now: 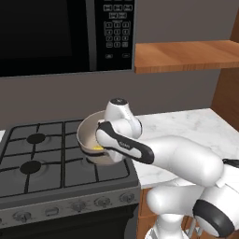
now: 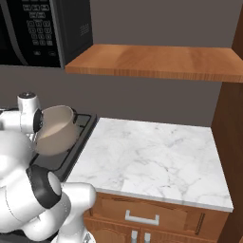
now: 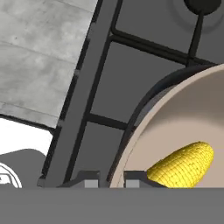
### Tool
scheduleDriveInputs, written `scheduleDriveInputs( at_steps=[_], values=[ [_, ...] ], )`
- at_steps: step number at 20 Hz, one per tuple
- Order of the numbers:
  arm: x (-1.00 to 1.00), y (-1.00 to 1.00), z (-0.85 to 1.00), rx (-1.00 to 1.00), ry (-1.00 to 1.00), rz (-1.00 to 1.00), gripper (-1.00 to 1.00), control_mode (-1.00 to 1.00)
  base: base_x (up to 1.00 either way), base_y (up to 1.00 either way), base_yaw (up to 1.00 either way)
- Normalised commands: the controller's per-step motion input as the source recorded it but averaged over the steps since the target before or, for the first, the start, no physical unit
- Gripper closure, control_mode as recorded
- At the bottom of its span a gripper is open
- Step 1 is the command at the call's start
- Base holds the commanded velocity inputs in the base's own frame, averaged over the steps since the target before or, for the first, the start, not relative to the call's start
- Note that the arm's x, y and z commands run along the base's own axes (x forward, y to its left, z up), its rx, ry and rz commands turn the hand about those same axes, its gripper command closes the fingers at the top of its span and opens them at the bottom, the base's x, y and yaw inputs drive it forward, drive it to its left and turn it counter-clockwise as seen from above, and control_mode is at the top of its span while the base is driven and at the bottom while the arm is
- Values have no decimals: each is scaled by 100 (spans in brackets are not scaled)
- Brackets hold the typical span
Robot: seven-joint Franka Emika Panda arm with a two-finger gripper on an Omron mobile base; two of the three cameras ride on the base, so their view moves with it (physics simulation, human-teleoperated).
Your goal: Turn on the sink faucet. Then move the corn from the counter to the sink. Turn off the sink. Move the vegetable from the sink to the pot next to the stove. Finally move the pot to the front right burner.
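Note:
The beige-grey pot hangs tilted over the right side of the black stove, its mouth turned toward the left. The yellow corn lies inside it against the lower wall, and shows as a yellow patch in the left base view. My gripper is shut on the pot's rim, one fingertip outside the wall and the other inside. From the right, the pot sits beside my wrist. The front right burner is hidden beneath the pot and my arm.
The white marble counter stretches right of the stove to a wooden side panel. A wooden shelf and a black microwave hang overhead. Two left burners sit under bare grates. Knobs line the stove's front.

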Motion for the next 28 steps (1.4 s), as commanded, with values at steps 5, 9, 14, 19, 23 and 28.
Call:
scheduleDriveInputs(
  at_steps=[5, 9, 14, 19, 23, 28],
  values=[
    [-30, 34, 7, 0, -4, 30, 100, -100, 0, 0, 0],
    [-7, 21, 2, 0, -1, 26, 100, -100, 0, 0, 0],
    [0, -4, 0, 0, 0, 14, 100, -100, 0, 0, 0],
    [-3, -2, 0, 0, 0, 7, 100, -100, 0, 0, 0],
    [-21, 0, 0, 0, -7, 5, -100, -100, 0, 0, 0],
    [-18, -7, 14, -1, -18, 3, -100, -100, 0, 0, 0]
  ],
)
